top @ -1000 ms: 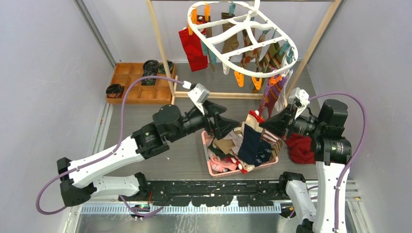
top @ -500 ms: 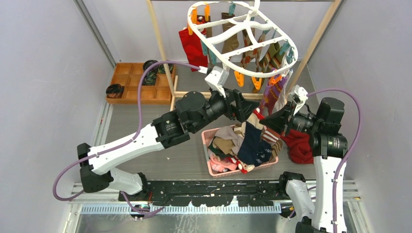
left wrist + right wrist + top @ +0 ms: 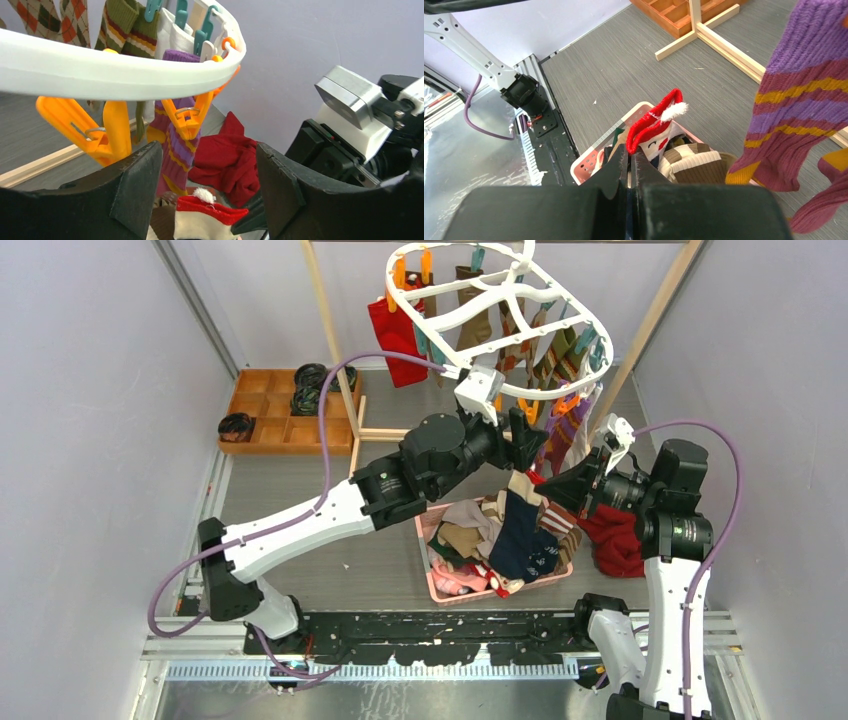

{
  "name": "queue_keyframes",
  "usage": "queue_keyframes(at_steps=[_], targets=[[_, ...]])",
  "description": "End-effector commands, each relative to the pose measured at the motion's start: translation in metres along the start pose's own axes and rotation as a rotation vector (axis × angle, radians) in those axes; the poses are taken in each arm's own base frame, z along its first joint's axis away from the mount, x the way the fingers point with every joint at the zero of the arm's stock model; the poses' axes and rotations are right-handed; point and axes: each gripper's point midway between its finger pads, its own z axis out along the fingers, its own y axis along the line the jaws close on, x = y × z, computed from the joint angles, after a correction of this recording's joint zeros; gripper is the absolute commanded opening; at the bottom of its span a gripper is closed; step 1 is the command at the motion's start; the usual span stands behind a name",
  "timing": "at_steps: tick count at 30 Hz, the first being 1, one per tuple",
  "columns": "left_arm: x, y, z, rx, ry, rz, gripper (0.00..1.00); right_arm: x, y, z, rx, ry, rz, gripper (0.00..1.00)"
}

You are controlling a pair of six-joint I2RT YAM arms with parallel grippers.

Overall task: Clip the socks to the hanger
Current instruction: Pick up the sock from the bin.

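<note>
The white oval hanger [image 3: 480,310] hangs from the rack with several socks clipped round it. Its near rim fills the top of the left wrist view [image 3: 100,70], with two orange clips [image 3: 187,117] below it. One clip holds a purple-and-yellow striped sock [image 3: 172,150]. My left gripper [image 3: 525,430] is open and empty just under that rim, its jaws wide apart [image 3: 207,165]. My right gripper [image 3: 553,492] is shut on the red cuff of a white Santa sock [image 3: 656,122] and holds it up over the pink basket [image 3: 432,580], which is full of loose socks [image 3: 505,535].
A red cloth [image 3: 615,545] lies right of the basket under my right arm. The wooden-post rack [image 3: 335,350] stands behind. A wooden tray [image 3: 270,410] with black rolls [image 3: 310,375] sits at the back left. Walls close in on both sides.
My left arm has risen and swung away from the basket up to the hanger's near rim, gripper still open. My right gripper has kept hold of the Santa sock, nearly still.
</note>
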Motion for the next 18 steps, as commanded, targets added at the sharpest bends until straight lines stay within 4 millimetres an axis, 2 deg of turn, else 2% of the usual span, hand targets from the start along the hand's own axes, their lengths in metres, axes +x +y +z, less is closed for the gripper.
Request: queue_keyframes(at_steps=[1,8,18], targets=[[-0.033,0.004,0.009,-0.023,-0.099,-0.004,0.68,-0.008,0.003,0.000,-0.023,-0.018,-0.028,0.01],[-0.037,0.010,0.021,-0.037,-0.149,-0.010,0.64,-0.009,0.004,-0.001,-0.027,-0.019,-0.028,0.01],[-0.050,0.004,0.025,-0.013,-0.213,-0.015,0.61,-0.010,0.004,-0.001,-0.030,-0.019,-0.027,0.01]])
